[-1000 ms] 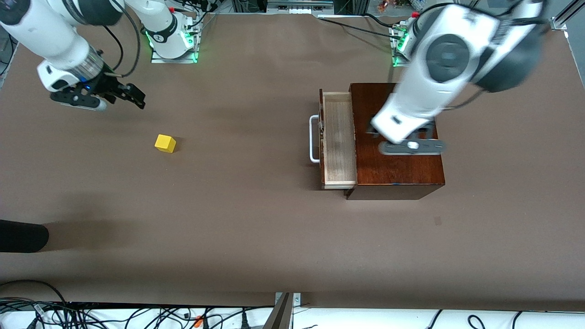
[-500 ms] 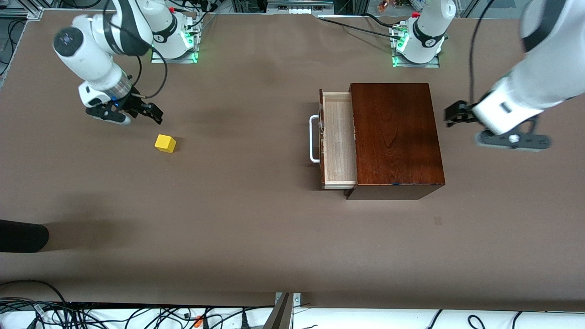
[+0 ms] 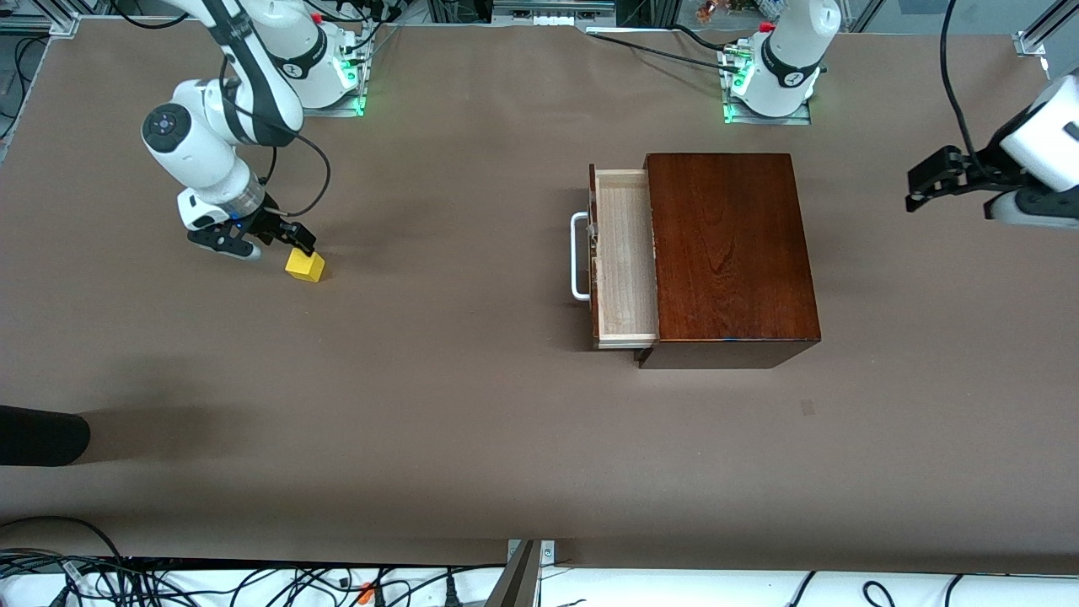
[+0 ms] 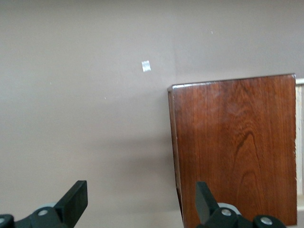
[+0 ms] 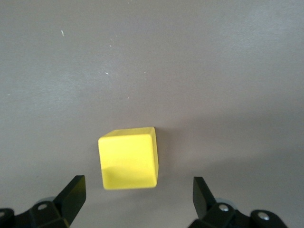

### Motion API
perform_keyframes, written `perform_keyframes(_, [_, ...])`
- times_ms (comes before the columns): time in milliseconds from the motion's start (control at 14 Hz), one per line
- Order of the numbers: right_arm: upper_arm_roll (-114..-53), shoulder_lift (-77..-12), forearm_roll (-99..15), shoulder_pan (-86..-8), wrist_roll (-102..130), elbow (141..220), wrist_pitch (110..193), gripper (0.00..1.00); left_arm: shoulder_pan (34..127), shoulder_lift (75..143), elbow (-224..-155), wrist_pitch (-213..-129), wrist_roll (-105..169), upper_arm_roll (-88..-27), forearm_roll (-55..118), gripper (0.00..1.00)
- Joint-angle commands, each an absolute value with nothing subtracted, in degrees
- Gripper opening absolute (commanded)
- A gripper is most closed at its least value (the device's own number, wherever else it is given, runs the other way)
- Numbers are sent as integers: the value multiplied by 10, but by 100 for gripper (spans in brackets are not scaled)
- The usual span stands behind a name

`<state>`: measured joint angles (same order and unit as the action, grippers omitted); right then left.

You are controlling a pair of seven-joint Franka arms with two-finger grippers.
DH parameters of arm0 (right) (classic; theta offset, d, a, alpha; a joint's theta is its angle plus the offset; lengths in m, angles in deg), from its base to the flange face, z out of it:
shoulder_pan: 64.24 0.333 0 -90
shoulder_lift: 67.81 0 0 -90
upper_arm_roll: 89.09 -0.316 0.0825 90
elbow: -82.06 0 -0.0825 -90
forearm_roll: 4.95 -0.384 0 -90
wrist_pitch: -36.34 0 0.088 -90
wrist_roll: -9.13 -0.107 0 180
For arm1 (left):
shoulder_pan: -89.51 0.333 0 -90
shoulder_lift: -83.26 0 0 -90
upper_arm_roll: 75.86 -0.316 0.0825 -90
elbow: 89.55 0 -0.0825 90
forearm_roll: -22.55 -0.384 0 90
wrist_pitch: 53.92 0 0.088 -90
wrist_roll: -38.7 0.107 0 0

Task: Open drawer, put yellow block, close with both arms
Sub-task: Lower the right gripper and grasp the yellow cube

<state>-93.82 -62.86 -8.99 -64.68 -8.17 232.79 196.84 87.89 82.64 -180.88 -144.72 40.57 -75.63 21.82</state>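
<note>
The drawer point(image 3: 624, 257) stood pulled out of the dark wooden box point(image 3: 729, 253), its pale wood lining bare and its white loop handle point(image 3: 578, 257) facing the right arm's end of the table, just as it had a second before. The yellow block point(image 3: 305, 265) lay on the brown table point(image 3: 472, 421) well apart from the drawer, toward the right arm's end, and it had not shifted from its earlier spot. The right gripper point(image 3: 265, 240) had changed most on that side: a second earlier it hung well away from the block, toward the table's edge at the right arm's end, half a second earlier it was closer, and at this moment it sat just over the block on the side toward the robots' bases, one black finger point(image 3: 302, 237) appearing to overlap the block's top edge in the front view. The right wrist view showed the block point(image 5: 128, 158) between the two fingertips with clear table on either side, so the fingers stood wide apart and gripped nothing. The left gripper point(image 3: 948, 181) had moved the other way: a second earlier it was over the box top, then past the box's edge, and now it hung over bare table toward the left arm's end, well clear of the box. In the left wrist view its fingers point(image 4: 76, 199) were spread wide, with the box point(image 4: 235, 152) beneath one of them and nothing held.
</note>
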Motion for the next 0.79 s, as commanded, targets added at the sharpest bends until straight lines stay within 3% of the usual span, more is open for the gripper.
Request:
perform_keyframes(0, [-941,-598,-97,-649,-84,2310,1989,100,893,802,-1852,-1462,440,-753,230,100])
perform_keyframes(500, [-943,-538,-96,-647,-78,2284,2037,100,894,811,-1829,-1437,453,-752,226,100])
perform_keyframes(571, [-943,-534,-96,-647,-71,2278,2035,92,893,811,-1829,-1437,453,-752,226,100])
perform_keyframes(714, [-944,-530,-95,-646,-68,2277,2034,59,893,812,-1828,-1437,453,-752,226,100])
